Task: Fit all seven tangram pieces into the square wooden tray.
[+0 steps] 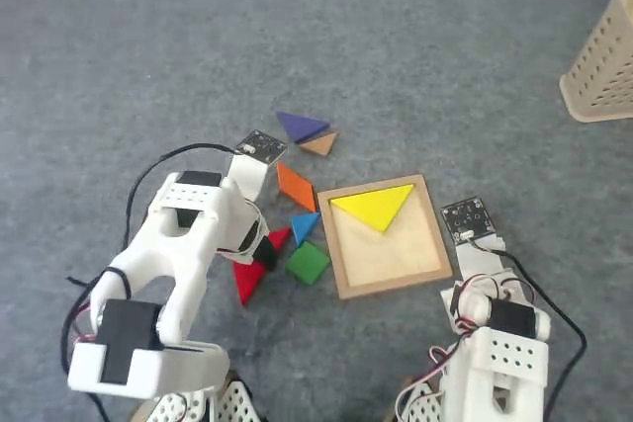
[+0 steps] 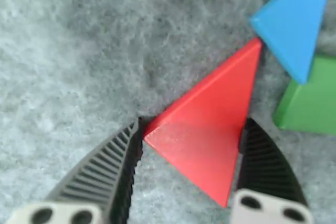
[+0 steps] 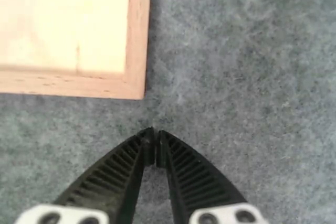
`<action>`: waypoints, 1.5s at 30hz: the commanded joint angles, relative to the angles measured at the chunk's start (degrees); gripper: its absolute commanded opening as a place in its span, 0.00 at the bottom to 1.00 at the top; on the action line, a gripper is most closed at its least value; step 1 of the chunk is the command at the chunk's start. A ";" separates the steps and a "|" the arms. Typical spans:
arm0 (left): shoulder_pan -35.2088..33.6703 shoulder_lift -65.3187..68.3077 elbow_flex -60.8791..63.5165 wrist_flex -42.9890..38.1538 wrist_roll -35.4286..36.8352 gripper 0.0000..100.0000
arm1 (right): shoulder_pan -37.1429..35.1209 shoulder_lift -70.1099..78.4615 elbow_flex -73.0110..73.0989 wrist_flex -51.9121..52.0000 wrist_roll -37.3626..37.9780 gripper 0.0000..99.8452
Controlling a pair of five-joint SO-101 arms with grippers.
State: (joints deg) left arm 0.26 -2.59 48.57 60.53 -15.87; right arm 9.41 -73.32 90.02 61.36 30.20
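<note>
Straddling the red triangle [image 2: 210, 124] with the left claw [image 2: 192, 129], jaws spread at either side of it, touching or nearly so, grip hard to judge. Lying flat on the carpet [image 2: 79, 51], long edge pointing toward the blue triangle [image 2: 294, 24] and green square [image 2: 310, 103], with the tray [image 1: 396, 285] just past those. Holding the right claw [image 3: 156, 148] closed and empty just off the tray's corner. Hiding part of the red triangle under the left arm [image 1: 188, 244] in the high view.
</note>
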 commanded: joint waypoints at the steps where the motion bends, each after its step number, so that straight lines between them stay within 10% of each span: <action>1: 0.18 -1.05 3.47 -0.35 0.00 0.24 | -0.48 -1.10 -0.35 -1.01 0.79 0.01; 24: 0.35 -21.71 -4.00 15.74 -0.53 0.23 | -0.48 -1.10 -0.35 -1.01 0.79 0.01; 45: 0.44 1.05 1.71 0.79 -2.37 0.26 | -0.48 -1.10 -0.35 -1.01 0.79 0.01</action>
State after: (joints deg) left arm 0.35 -6.64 51.74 60.70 -17.10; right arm 9.41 -73.32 90.02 61.36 30.20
